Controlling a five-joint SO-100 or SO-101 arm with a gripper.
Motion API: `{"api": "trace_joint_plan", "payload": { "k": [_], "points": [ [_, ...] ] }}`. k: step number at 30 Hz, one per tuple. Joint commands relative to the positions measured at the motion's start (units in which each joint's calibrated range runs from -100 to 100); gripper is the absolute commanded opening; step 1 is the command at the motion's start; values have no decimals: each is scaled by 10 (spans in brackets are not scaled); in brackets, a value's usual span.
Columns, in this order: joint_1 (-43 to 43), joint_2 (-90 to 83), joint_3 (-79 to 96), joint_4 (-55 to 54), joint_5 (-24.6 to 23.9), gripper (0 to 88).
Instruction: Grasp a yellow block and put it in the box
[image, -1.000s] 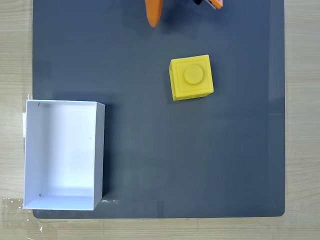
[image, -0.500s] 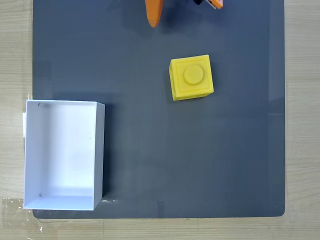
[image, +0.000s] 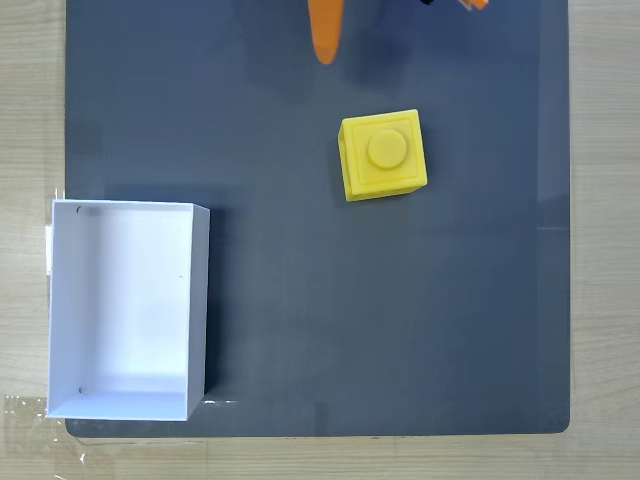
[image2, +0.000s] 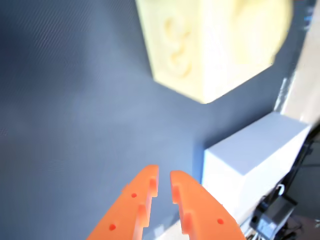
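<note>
Sitting alone on the dark grey mat (image: 400, 320), upper middle in the fixed view: the yellow block (image: 382, 155), stud facing up, slightly turned against the mat's edges, touching nothing. Leaving open mat on every side of it, with the widest stretch running down and to the left toward the box (image: 60, 310). Resting at the mat's lower left corner, well apart from the block: that white box, open top facing up, its left wall overhanging the mat onto the pale wooden surface (image: 605, 240). Lying under the box's lower left corner: a patch of clear tape (image: 30, 425). Poking in from the top edge of the fixed view, above and left of the block and not touching it: an orange finger (image: 326, 35). Showing in the wrist view: the pincer (image2: 163, 181) with its orange tips nearly pressed together, only a thin slit between them, pinching nothing, hovering over bare mat. Looming blurred beyond the tips: the block, with the box off to the right.
</note>
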Motion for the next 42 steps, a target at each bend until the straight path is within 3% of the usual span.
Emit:
{"api": "trace_joint_plan", "payload": {
  "k": [1,13,18,22,27,42],
  "points": [
    [-18,119,-142,3,-2,32],
    [-76,496,-606,291,2,43],
    [-76,608,-720,354,2,200],
    [-73,663,-739,354,3,341],
    [-84,715,-731,353,3,440],
    [-114,888,-731,250,14,461]
  ]
}}
